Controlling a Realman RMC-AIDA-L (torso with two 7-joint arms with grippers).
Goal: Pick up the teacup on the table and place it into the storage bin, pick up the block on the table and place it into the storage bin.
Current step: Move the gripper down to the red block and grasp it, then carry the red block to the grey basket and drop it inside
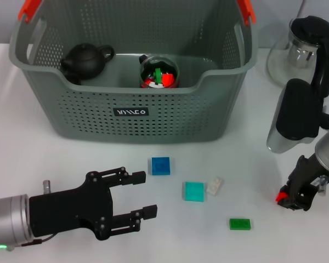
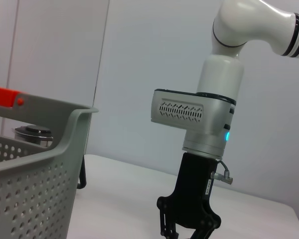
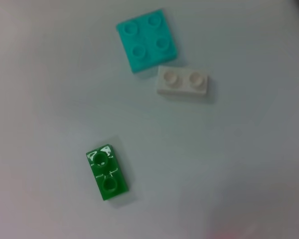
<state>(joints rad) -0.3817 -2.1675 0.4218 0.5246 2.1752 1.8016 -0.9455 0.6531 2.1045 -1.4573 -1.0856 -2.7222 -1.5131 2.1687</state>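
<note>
The grey-green storage bin point(image 1: 129, 112) stands at the back centre; its wall also shows in the left wrist view point(image 2: 35, 169). Inside it are a black teapot point(image 1: 86, 60) and a round glass teacup point(image 1: 159, 72) holding red, green and white pieces. Blue point(image 1: 160, 165), teal point(image 1: 194, 192), white point(image 1: 215, 187) and green point(image 1: 240, 223) blocks lie on the table before the bin. My right gripper point(image 1: 289, 200) is low at the right, closing on a red block point(image 1: 282, 195). My left gripper point(image 1: 145, 194) is open and empty, just left of the blue block.
A glass pitcher with a black handle point(image 1: 299, 52) stands at the back right beside the bin. The right wrist view shows the teal point(image 3: 148, 40), white point(image 3: 183, 82) and green point(image 3: 107, 172) blocks on the white table. The right arm's gripper point(image 2: 187, 229) shows in the left wrist view.
</note>
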